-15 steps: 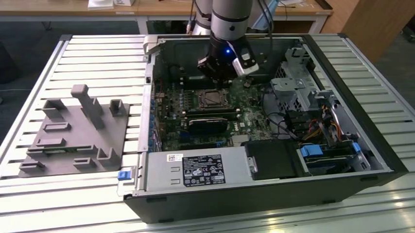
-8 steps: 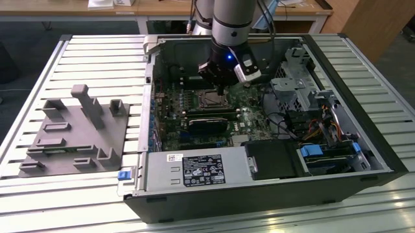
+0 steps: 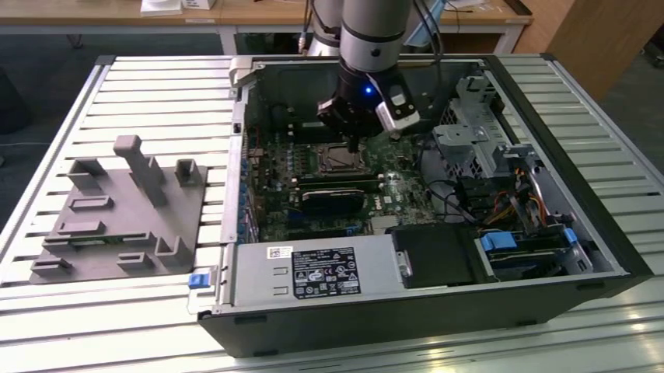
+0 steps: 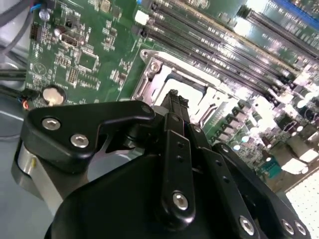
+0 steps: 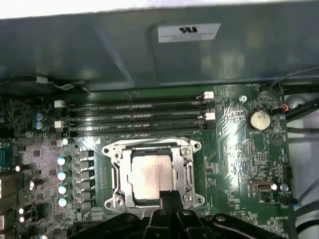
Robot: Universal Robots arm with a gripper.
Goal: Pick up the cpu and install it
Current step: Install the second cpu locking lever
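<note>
The cpu (image 5: 149,175), a silvery-grey square chip, lies flat inside the metal socket frame (image 5: 115,155) on the green motherboard (image 5: 234,149). My gripper (image 5: 170,197) hovers just above one edge of the chip, its black fingers pressed together with nothing between them. In the exterior view the gripper (image 3: 355,144) hangs straight down inside the open computer case, right beside the cpu (image 3: 334,160). In the second wrist view the fingertips (image 4: 173,98) point at the socket frame (image 4: 149,65).
Memory slots (image 5: 134,117) run alongside the socket. A black block (image 3: 337,196) lies nearer the case's front, with the power supply (image 3: 311,272) beyond it. Drive cage and cables (image 3: 498,171) fill the exterior view's right. A grey fixture tray (image 3: 114,210) sits outside on the slatted table.
</note>
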